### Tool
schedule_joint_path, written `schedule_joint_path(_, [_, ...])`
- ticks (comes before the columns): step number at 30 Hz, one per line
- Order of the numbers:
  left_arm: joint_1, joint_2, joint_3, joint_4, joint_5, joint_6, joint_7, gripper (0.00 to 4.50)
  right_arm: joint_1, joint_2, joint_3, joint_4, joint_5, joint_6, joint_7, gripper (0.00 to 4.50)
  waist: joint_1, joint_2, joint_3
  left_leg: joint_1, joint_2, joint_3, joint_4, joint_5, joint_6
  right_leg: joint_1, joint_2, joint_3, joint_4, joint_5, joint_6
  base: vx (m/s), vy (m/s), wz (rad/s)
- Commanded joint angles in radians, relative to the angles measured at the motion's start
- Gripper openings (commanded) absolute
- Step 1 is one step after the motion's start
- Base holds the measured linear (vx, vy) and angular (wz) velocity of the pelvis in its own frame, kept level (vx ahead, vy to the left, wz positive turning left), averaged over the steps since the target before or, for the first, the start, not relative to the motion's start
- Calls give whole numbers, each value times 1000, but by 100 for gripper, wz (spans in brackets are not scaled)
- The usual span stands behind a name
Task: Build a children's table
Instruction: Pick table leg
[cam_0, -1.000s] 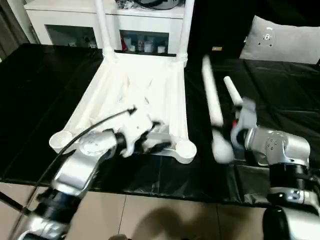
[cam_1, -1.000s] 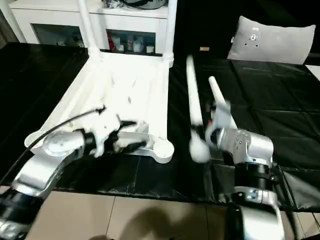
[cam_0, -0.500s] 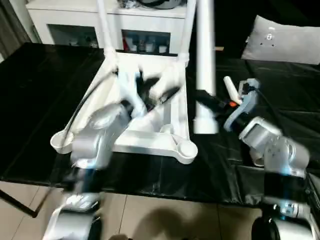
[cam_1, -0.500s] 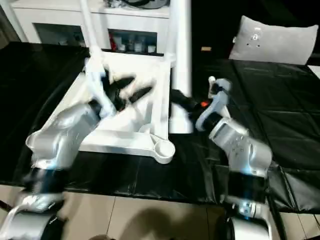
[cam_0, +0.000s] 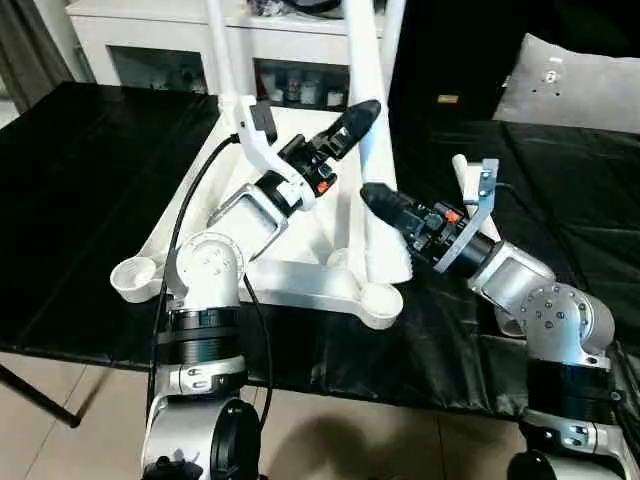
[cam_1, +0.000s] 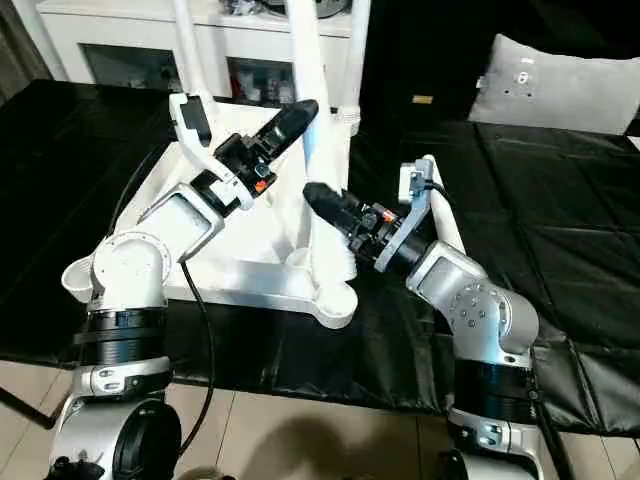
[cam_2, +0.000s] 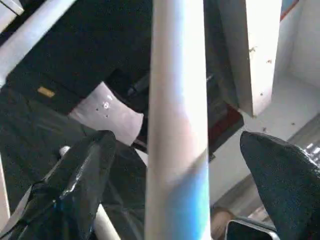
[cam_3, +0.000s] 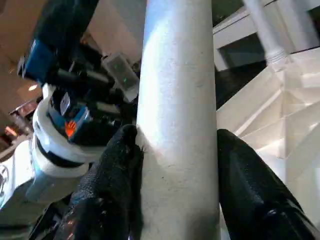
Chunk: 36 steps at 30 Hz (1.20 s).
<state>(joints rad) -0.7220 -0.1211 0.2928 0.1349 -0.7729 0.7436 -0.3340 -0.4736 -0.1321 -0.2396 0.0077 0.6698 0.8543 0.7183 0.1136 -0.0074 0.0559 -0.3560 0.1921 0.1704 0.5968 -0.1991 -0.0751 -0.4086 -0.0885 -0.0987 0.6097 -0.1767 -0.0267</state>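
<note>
Tabletop (cam_0: 300, 285) lies underside up; right gripper (cam_0: 385, 205) clamps an upright leg (cam_0: 372, 150), left gripper (cam_2: 175, 165) spread around it.

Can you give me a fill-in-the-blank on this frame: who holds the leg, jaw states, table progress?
1. The right gripper is shut on a white ____.
2. The left gripper stands ____ around that leg, not gripping.
3. The tabletop lies with its ribbed side ____.
4. ____ legs already stand in its far corners.

Missing: leg; open; up; Two

Right gripper (cam_3: 172, 145) swung leg (cam_0: 372, 150) upright beside tabletop (cam_0: 300, 285); left gripper (cam_2: 175, 165) rose, now straddling it.
</note>
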Motion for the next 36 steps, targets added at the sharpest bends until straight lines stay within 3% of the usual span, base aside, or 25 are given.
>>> schedule_joint_path(1, [-5, -7, -35, -23, 2, 11, 21, 450, 6, -10, 30, -37, -14, -33, 14, 188, 4, -11, -72, -7, 25, -4, -61, -56, 39, 69, -54, 49, -79, -220, -108, 0, 0, 0])
schedule_joint_path(2, [-4, -8, -39, -27, 4, 9, 24, 421, 7, -11, 36, -39, -19, -38, 14, 188, 3, -11, -72, -7, 25, -4, -61, -58, 38, 69, -53, 49, -79, -222, -106, 0, 0, 0])
schedule_joint_path(6, [6, -14, -81, -52, 73, -36, 67, 411, 17, -22, 95, -52, -83, -92, -7, 188, 2, -11, -71, -8, 27, -7, -63, -63, 26, 69, -54, 49, -81, -229, -93, 0, 0, 0])
schedule_joint_path(7, [6, -13, -87, -53, 84, -42, 72, 383, 17, -22, 100, -53, -90, -98, -11, 188, 1, -12, -71, -8, 26, -6, -63, -64, 25, 70, -53, 50, -80, -227, -91, 0, 0, 0])
schedule_joint_path(10, [6, -14, -129, -54, 179, -104, 122, 370, 18, -17, 158, -43, -209, -227, -73, 188, 1, -12, -71, -8, 26, -7, -64, -70, 15, 67, -55, 50, -83, -252, -63, 0, 0, 0])
schedule_joint_path(11, [6, -14, -129, -54, 179, -104, 122, 371, 18, -17, 158, -43, -209, -227, -73, 188, 0, -13, -70, -8, 23, -5, -63, -71, 14, 68, -53, 50, -84, -254, -61, 0, 0, 0])
schedule_joint_path(13, [4, -21, -149, -51, 216, -144, 142, 363, 18, 0, 176, -34, -256, -299, -104, 188, -1, -12, -69, -9, 26, -7, -65, -75, 14, 65, -54, 50, -85, -256, -61, 0, 0, 0])
schedule_joint_path(20, [15, -57, -185, -64, 252, -222, 163, 299, 32, 30, 215, -32, -280, -384, -102, 188, -4, -10, -71, -8, 27, -7, -64, -76, 35, 68, -52, 52, -75, -181, -107, 0, 0, 0])
schedule_joint_path(26, [30, -59, -205, -74, 271, -238, 166, 255, 43, 34, 240, -18, -303, -435, -102, 188, -4, -9, -69, -9, 26, -6, -64, -93, 34, 67, -54, 52, -80, -222, -98, 0, 0, 0])
schedule_joint_path(30, [38, -56, -219, -75, 273, -253, 171, 244, 44, 37, 245, -6, -312, -461, -103, 188, -5, -9, -70, -9, 27, -7, -64, -93, 34, 68, -53, 52, -77, -199, -105, 0, 0, 0])
schedule_joint_path(31, [38, -56, -219, -75, 273, -253, 171, 215, 44, 37, 245, -6, -312, -461, -103, 188, -6, -9, -70, -9, 27, -7, -64, -90, 34, 68, -53, 52, -76, -194, -109, 0, 0, 0])
schedule_joint_path(36, [43, -58, -227, -75, 277, -255, 174, 189, 43, 34, 248, -2, -312, -473, -103, 188, -7, -10, -70, -9, 27, -6, -63, -86, 41, 68, -53, 52, -76, -193, -110, 0, 0, 0])
